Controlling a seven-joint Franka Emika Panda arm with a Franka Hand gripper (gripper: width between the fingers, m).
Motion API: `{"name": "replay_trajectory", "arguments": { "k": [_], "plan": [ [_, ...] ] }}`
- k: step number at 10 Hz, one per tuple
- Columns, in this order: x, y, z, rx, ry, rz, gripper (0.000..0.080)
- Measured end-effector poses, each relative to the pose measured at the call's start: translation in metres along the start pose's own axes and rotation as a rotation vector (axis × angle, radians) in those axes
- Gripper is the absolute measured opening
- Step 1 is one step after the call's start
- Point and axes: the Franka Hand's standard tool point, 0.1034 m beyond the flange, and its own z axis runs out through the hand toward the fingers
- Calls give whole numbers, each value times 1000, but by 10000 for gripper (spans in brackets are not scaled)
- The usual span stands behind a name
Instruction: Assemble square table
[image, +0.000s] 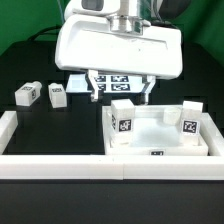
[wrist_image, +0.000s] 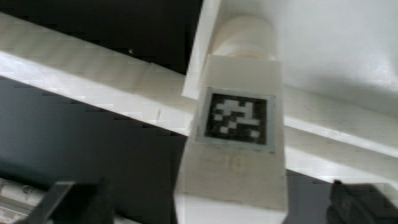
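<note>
The white square table top (image: 160, 143) lies at the front on the exterior view's right. Two tagged white legs (image: 122, 121) (image: 188, 122) stand upright in its near corners. Two loose legs (image: 25, 95) (image: 57, 95) lie on the black table at the left. My gripper (image: 122, 92) hangs open just behind the top, above its left standing leg, fingers wide apart. In the wrist view a tagged leg (wrist_image: 237, 115) runs between my dark fingertips (wrist_image: 63, 205), and the gripper (wrist_image: 214, 212) does not close on it. A white rim (wrist_image: 89, 75) crosses behind the leg.
The marker board (image: 112, 84) lies flat under the gripper at the back. A long white border rail (image: 100, 166) runs along the front and another (image: 8, 128) stands at the left edge. Green curtain is behind the table.
</note>
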Motion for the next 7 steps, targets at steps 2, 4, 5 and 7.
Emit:
{"name": "replay_trajectory", "arguments": {
  "k": [2,4,5,7],
  "plan": [
    [0,0,0,0,0,0,641],
    [2,0,-2,2,0,0,648],
    [6,1,-7,6,-5,1,649],
    [15,4,-21,18,-25,-1,649]
  ]
}}
